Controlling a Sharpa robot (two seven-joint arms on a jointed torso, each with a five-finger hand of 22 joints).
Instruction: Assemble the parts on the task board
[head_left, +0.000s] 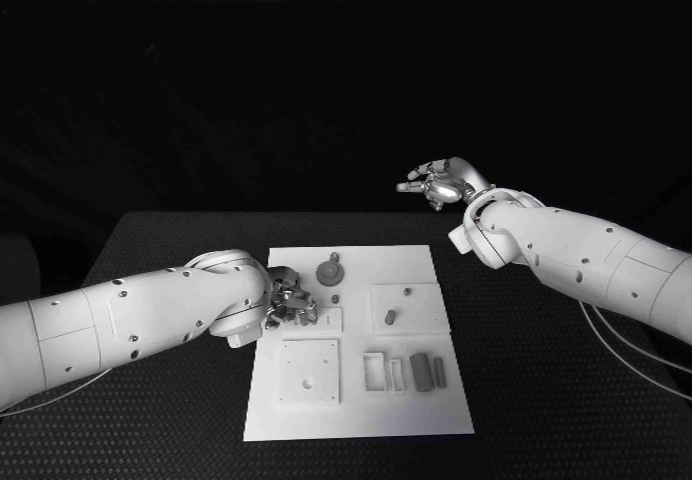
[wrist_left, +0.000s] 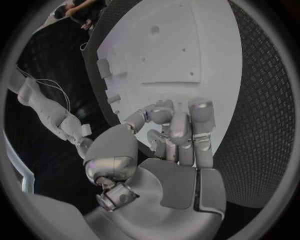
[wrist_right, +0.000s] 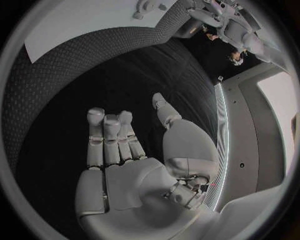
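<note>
Fingers (wrist_left: 178, 131) of the left hand (head_left: 289, 305) curl in at the left edge of the board (head_left: 433, 400); whether they pinch a part cannot be told. Loose parts (head_left: 424, 368) lie to the near right of that hand, long axes running near-far. Right hand (head_left: 444, 182) hovers far off, fingers spread, holding nothing.

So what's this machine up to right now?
It is putting small parts together on a white board lying on a black table. Its left hand is down at the board's left edge with its fingers curled; whether they hold a part cannot be told. Its right hand is raised beyond the board, open and holding nothing. Several small parts lie on the board.
</note>
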